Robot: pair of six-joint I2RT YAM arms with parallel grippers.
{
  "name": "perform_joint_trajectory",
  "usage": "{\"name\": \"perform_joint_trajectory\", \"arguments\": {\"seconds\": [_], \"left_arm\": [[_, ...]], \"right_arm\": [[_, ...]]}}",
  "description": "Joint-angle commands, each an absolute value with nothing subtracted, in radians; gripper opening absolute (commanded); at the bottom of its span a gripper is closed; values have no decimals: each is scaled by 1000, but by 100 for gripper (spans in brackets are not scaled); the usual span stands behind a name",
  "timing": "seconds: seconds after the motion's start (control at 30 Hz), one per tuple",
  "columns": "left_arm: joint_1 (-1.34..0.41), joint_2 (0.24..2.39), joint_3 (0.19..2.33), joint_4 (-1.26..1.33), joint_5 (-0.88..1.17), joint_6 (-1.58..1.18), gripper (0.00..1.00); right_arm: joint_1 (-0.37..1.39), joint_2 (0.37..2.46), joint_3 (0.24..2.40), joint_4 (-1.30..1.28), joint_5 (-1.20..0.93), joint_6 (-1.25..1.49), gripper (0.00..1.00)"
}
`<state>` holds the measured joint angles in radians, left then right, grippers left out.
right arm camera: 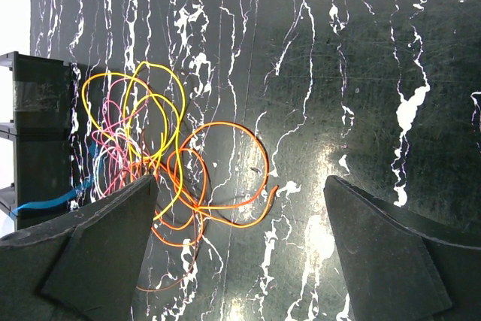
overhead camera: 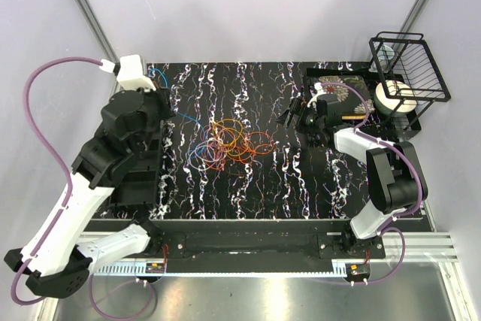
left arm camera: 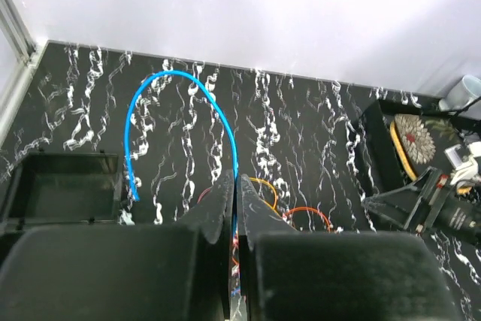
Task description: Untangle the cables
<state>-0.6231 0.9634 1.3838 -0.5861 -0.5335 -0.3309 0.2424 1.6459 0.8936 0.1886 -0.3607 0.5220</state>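
Note:
The cables (overhead camera: 229,140) lie in a loose tangle of orange, yellow, red and blue loops at the middle of the black marbled table (overhead camera: 301,186). My left gripper (left arm camera: 236,180) is shut on the blue cable (left arm camera: 180,75), which arcs up and away from the fingertips. In the top view the left gripper (overhead camera: 169,107) hovers left of the tangle. My right gripper (right arm camera: 240,180) is open, with nothing between its fingers, over the free end of an orange cable (right arm camera: 225,127). Yellow loops (right arm camera: 143,103) and pink strands lie beyond. The right gripper (overhead camera: 297,114) is right of the tangle.
A black wire rack (overhead camera: 409,65) stands at the back right, with a white roll (overhead camera: 394,99) and a patterned plate (overhead camera: 349,94) beside it. A black box (left arm camera: 60,193) sits at the table's left side, next to the left arm.

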Motion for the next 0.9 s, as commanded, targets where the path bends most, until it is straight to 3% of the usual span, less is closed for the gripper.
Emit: {"name": "perform_joint_trajectory", "arguments": {"seconds": [0.0, 0.17, 0.5, 0.87], "left_arm": [[-620, 988, 1488, -535, -563, -235, 0], [-565, 1083, 1591, -581, -568, -167, 0], [-287, 1189, 1853, -623, -471, -146, 0], [-43, 1250, 1856, -611, -405, -206, 0]], "right_arm": [[247, 1652, 936, 198, -380, 532, 98], [249, 1654, 939, 193, -380, 531, 98], [249, 1667, 948, 183, -383, 529, 98], [248, 1703, 963, 173, -403, 534, 98]]}}
